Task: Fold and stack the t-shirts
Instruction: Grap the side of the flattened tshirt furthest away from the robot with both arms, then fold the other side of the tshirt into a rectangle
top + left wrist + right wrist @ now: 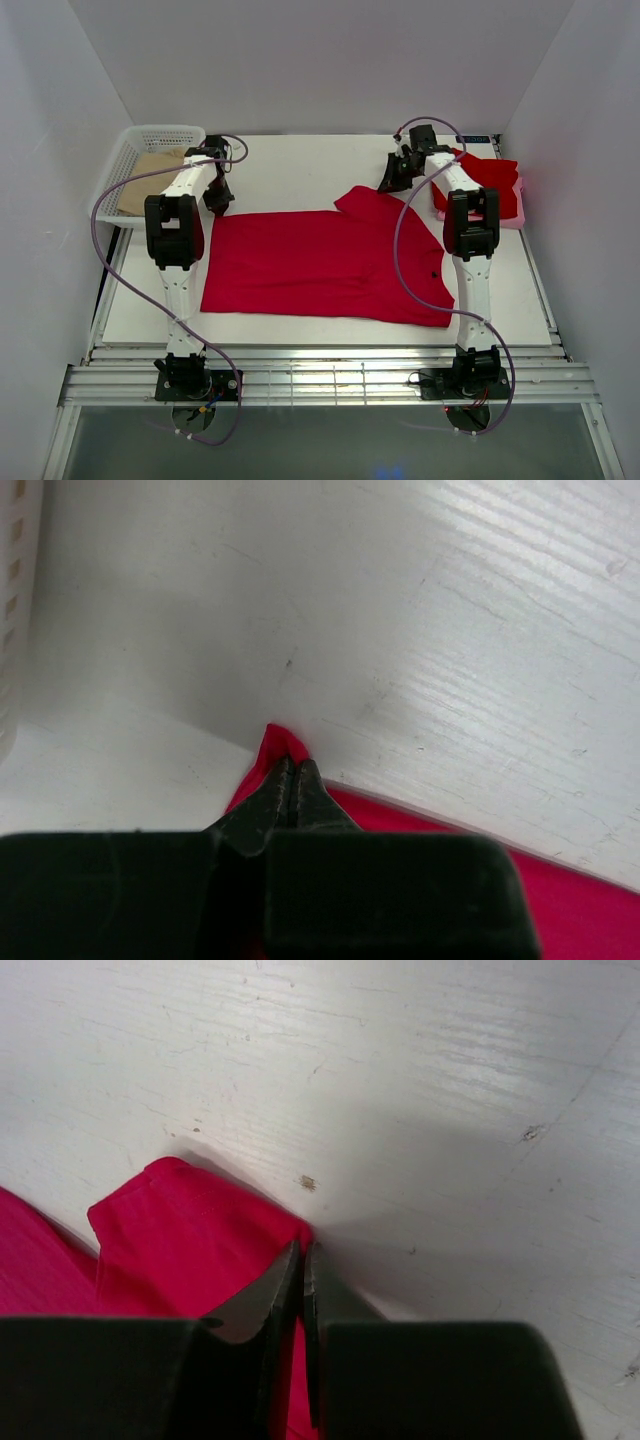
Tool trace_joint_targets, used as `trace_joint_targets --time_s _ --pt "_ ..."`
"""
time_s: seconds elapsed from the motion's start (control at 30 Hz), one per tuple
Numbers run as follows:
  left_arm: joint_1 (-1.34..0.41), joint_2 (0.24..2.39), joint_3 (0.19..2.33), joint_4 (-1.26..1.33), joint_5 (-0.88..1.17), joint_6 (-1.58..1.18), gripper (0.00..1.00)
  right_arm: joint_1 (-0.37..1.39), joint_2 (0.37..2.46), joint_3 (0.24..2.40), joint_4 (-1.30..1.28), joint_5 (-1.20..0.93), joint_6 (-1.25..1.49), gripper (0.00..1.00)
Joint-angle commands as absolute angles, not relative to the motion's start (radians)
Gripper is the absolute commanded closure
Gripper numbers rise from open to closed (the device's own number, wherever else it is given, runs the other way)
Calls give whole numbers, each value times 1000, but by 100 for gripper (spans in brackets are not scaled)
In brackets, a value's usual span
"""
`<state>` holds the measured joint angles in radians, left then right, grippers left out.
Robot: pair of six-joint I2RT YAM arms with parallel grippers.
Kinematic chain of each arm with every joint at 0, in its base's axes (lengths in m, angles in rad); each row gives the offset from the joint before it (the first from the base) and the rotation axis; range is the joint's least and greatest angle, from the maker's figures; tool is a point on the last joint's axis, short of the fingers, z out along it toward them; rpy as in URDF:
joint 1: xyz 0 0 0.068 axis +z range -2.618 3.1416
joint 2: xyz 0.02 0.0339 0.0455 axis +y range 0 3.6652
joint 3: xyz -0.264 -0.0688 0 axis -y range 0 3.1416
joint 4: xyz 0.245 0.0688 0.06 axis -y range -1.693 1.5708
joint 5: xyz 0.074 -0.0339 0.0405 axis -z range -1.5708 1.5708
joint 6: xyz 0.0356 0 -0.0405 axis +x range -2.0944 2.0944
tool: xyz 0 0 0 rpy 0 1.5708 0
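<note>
1. On the white tabletop [300, 165], seen from above, we find one red shirt [320, 265] spread flat in the middle, its far right sleeve angled outward. Only this view shows its whole outline.
2. From above we also see a folded shirt [485, 178] at the far right on a pink piece [514, 216]. A white lattice basket [160, 135] at the far left holds a tan sheet [150, 175].
3. Left wrist view gives what the overhead cannot: the left jaws are together, pinching a small peaked corner of the shirt.
4. Right wrist view shows the right jaws clamped on the sleeve's edge, the cloth puckered into soft folds beside them.
5. Up close, we see the tabletop as scuffed, streaked white board. The cloth is matte and smooth, and the jaws are black and tapered.
</note>
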<state>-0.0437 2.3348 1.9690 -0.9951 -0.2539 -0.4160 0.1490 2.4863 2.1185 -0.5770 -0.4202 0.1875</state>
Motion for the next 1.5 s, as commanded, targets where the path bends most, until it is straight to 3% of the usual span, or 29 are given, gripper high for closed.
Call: trace_joint_targets --time_s 0.0,0.23,0.5,0.93,1.47 --pt "-34 2362 2006 -994 -247 -408 100 150 2373 2122 -517 -420 213 92" --pt "-34 2309 2036 -985 -227 -400 100 150 2212 2079 -518 -439 192 92" --pt "-35 2209 1974 -959 -195 -399 100 152 2046 1797 -525 -431 127 92" --pt "-66 2004 1729 -891 -184 -396 100 167 1789 1393 -469 -402 91 92" --pt "-147 1829 1502 -991 -356 -431 100 189 1505 1115 -502 -348 91 92"
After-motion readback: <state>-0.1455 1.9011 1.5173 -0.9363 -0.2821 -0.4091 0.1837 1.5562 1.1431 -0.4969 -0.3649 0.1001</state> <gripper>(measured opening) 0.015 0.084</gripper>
